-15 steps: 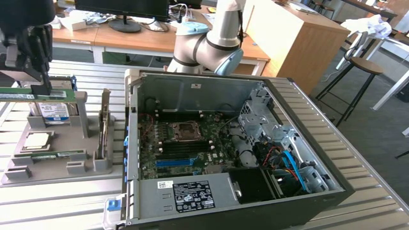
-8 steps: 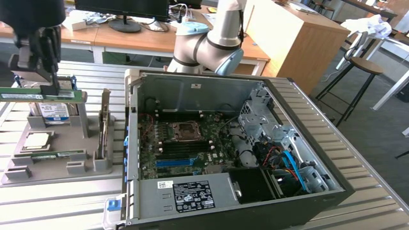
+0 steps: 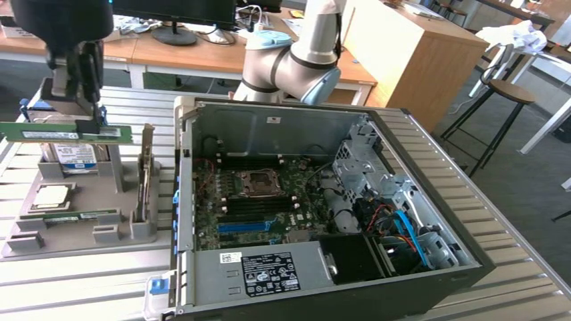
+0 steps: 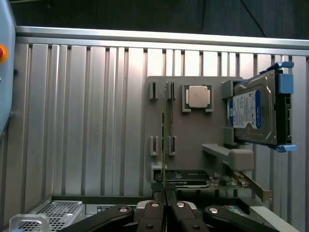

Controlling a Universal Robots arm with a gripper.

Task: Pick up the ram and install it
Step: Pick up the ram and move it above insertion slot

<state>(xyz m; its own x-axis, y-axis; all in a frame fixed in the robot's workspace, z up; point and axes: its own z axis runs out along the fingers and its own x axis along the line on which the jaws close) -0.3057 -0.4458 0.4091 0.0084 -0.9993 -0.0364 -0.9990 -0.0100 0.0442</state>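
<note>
The arm's fingers [image 3: 90, 107] were clamped on the top edge of the ram [image 3: 53, 132], holding it level in the air above the grey holder tray [image 3: 120, 231] on the worktop [image 3: 89, 281], at the exterior view's left of the open computer case [image 3: 267, 117]. In the wrist view the ram [image 4: 164, 145] showed edge-on between the fingers [image 4: 153, 212]. A hard drive [image 3: 76, 155] and a processor [image 3: 52, 195] sat in the tray.
</note>
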